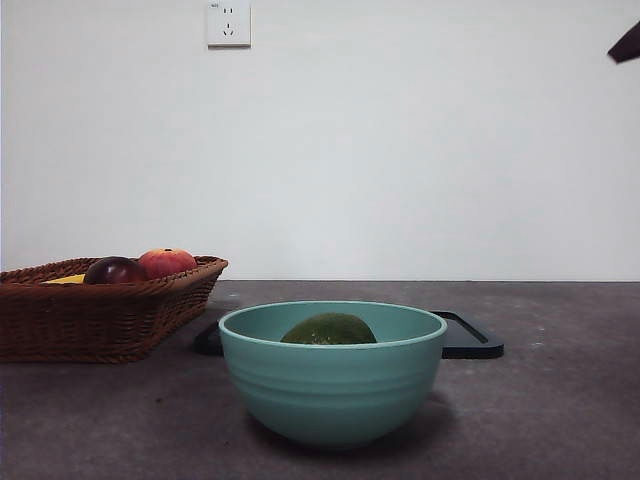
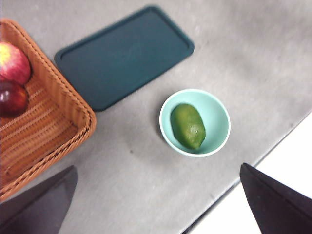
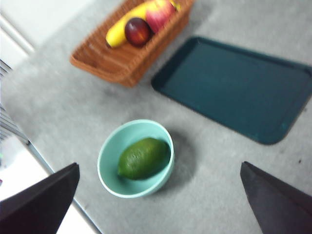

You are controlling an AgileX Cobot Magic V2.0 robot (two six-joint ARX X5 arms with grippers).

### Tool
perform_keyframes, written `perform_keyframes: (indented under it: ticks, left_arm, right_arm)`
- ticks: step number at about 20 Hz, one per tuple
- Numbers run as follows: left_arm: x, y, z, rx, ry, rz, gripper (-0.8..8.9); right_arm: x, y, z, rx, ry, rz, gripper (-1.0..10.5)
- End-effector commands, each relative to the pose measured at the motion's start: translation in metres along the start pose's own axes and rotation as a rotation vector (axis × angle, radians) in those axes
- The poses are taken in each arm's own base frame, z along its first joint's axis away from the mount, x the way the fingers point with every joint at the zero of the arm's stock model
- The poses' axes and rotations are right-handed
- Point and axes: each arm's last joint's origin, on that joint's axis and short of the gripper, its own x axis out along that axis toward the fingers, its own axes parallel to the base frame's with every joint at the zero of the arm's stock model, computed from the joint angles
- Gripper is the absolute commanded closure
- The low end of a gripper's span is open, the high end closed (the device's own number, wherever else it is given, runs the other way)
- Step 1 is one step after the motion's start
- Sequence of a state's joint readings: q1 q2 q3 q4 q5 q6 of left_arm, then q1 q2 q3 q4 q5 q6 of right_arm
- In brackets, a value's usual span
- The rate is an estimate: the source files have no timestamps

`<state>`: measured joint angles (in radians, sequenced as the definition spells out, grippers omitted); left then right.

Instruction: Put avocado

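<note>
The dark green avocado (image 1: pixel 329 330) lies inside the teal bowl (image 1: pixel 332 385) at the table's front middle. It also shows in the left wrist view (image 2: pixel 187 126) and in the right wrist view (image 3: pixel 144 158), resting in the bowl (image 2: pixel 217 117) (image 3: pixel 109 165). My left gripper (image 2: pixel 158 204) is open and empty, high above the table. My right gripper (image 3: pixel 158 204) is open and empty too, also high above the bowl. A black arm tip (image 1: pixel 626 44) shows at the front view's top right corner.
A brown wicker basket (image 1: pixel 95 310) at the left holds a dark maroon fruit (image 1: pixel 114 270), a red-orange fruit (image 1: pixel 166 262) and a banana (image 3: pixel 122 27). A dark flat tray (image 1: pixel 470 335) lies behind the bowl. The table's edge runs near the bowl.
</note>
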<state>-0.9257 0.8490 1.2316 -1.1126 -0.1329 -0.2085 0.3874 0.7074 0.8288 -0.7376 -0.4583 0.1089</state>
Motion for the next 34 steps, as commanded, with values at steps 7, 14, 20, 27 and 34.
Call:
perform_keyframes:
  ticks: [7, 14, 20, 27, 34]
  left_arm:
    - [-0.009, 0.014, -0.062, -0.038, -0.158, -0.036, 2.85]
    - [-0.027, 0.019, -0.073, -0.057, -0.232, -0.053, 2.85]
    - [-0.029, 0.019, -0.074, -0.063, -0.246, -0.057, 2.85]
    - [-0.029, 0.019, -0.074, -0.063, -0.25, -0.058, 2.85]
    - [-0.029, 0.019, -0.074, -0.058, -0.249, -0.058, 2.85]
  right_arm:
    - [0.053, 0.005, 0.004, 0.019, 0.21, 0.019, 3.4]
    - [0.113, 0.008, 0.01, 0.072, 0.369, -0.009, 3.4]
    - [0.159, -0.001, 0.023, 0.129, 0.561, -0.152, 3.4]
    - [0.201, -0.016, 0.004, 0.133, 0.783, -0.262, 3.4]
    - [0.22, -0.011, -0.007, 0.118, 0.81, -0.243, 8.1]
